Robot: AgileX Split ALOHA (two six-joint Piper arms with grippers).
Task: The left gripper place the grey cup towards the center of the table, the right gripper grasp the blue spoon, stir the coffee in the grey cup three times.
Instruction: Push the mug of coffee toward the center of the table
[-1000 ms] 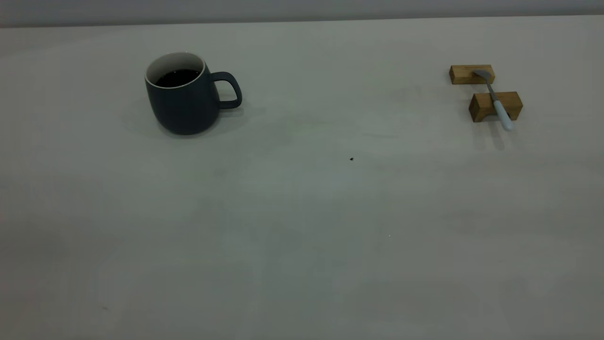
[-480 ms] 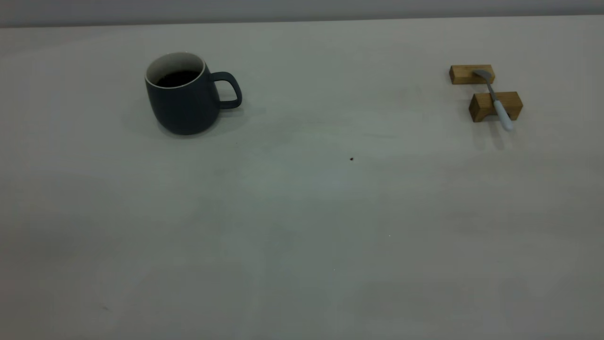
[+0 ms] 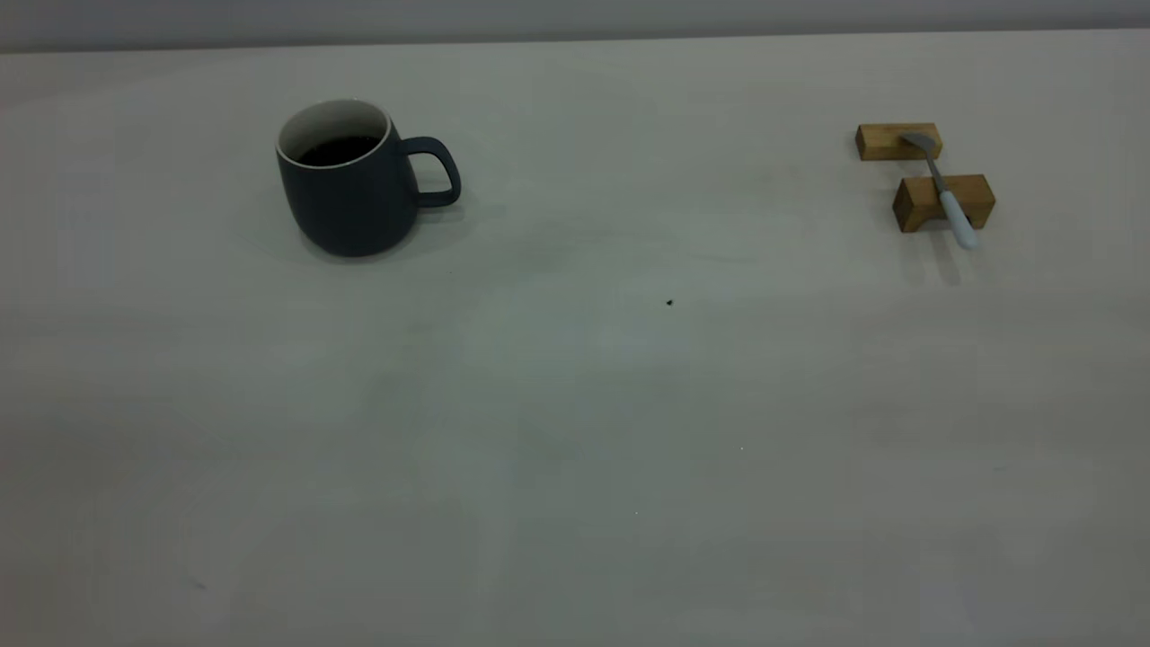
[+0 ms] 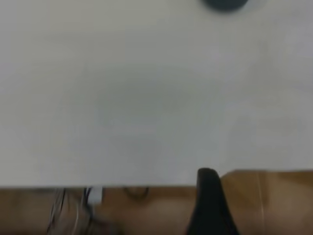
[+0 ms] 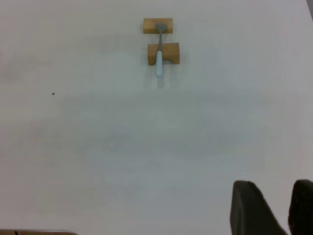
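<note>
Opening step, nothing grasped yet. Grey cup (image 3: 349, 180) sitting upright on table (image 3: 575, 431) at left, holding coffee (image 3: 338, 149), handle facing centre. Blue spoon (image 3: 943, 190) lying across two wooden blocks (image 3: 943, 203) at far right. Left claw (image 4: 211, 208) waiting off near table edge, spread not readable. Right claw (image 5: 274, 208) hanging well short of spoon, fingers slightly parted, gripping nothing. Next: left claw reaching for cup, carrying it level toward centre.

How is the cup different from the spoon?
The grey cup is big, round and dark, while the blue spoon is thin with a pale blue handle. The cup stands upright on the table; the spoon lies propped across two wooden blocks. The cup holds coffee; the spoon's bowl holds nothing visible. No gripper touches either.
</note>
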